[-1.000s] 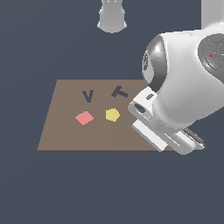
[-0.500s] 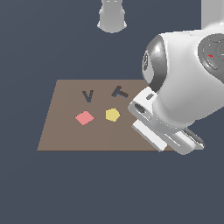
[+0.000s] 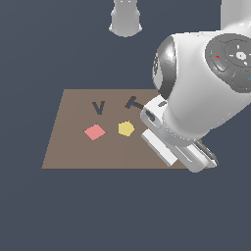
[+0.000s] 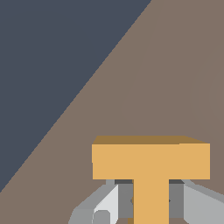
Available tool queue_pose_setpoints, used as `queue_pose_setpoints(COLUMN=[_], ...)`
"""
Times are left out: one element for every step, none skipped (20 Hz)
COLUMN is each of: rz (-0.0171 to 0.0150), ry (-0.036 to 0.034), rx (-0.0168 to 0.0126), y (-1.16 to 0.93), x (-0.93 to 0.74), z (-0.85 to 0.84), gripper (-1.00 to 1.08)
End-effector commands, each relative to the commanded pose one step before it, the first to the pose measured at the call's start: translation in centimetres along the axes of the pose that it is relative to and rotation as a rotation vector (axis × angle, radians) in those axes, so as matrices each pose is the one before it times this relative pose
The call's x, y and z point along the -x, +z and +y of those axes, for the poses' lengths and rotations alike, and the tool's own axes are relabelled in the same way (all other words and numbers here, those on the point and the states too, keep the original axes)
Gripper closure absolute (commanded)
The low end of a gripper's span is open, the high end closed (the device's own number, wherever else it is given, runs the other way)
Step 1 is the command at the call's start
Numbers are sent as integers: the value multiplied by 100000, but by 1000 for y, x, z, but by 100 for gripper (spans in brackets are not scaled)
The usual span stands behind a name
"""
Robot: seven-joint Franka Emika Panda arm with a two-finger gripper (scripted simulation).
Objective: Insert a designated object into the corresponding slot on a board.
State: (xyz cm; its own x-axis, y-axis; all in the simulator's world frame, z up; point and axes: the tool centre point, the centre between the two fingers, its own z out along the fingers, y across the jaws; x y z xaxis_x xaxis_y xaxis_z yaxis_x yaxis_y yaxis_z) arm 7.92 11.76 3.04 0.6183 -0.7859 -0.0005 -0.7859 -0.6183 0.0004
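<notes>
My claw (image 4: pixel 151 205) pinches the orange T-block (image 4: pixel 151 164) by its stem, fingers (image 4: pixel 107 205) tight on both sides, over the brown board (image 3: pixel 73 147). T-shaped slot (image 3: pixel 133 103) sits right beside my claw, near V cutout (image 3: pixel 99 107), yellow pentagon (image 3: pixel 126 128), pink square (image 3: pixel 94 131).

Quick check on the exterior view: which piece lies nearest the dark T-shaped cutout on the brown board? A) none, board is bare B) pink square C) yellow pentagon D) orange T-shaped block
C: the yellow pentagon lies just below the dark navy T-shaped cutout on the flat brown board, while the pink square lies further toward the exterior view's left, under the dark V-shaped cutout.
</notes>
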Motion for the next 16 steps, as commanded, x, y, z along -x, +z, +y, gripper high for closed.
queue_pose_setpoints(rz=[37, 2, 2, 2, 2, 2, 2, 2, 2, 2, 1, 1, 1, 1, 1, 0], ry=[5483, 2617, 2810, 3001, 3188, 3371, 3552, 3731, 3909, 4086, 4260, 4427, 4588, 4741, 4820, 4640], rx=[-52, -6, -6, -6, -7, -7, -7, -7, -7, -6, -6, -6, -5, -4, -3, -2], y=[-74, -22, -24, -25, -27, -28, -30, -31, -32, -33, -34, -35, -36, -37, -37, -36], x=[-380, -168, -180, -192, -203, -214, -225, -235, -245, -255, -265, -274, -282, -289, -292, -281], z=[793, 380, 408, 437, 464, 492, 519, 546, 573, 600, 626, 652, 676, 700, 713, 687], gripper=[108, 108, 108, 108, 108, 108, 108, 108, 108, 108, 108, 108, 108, 108, 108, 108])
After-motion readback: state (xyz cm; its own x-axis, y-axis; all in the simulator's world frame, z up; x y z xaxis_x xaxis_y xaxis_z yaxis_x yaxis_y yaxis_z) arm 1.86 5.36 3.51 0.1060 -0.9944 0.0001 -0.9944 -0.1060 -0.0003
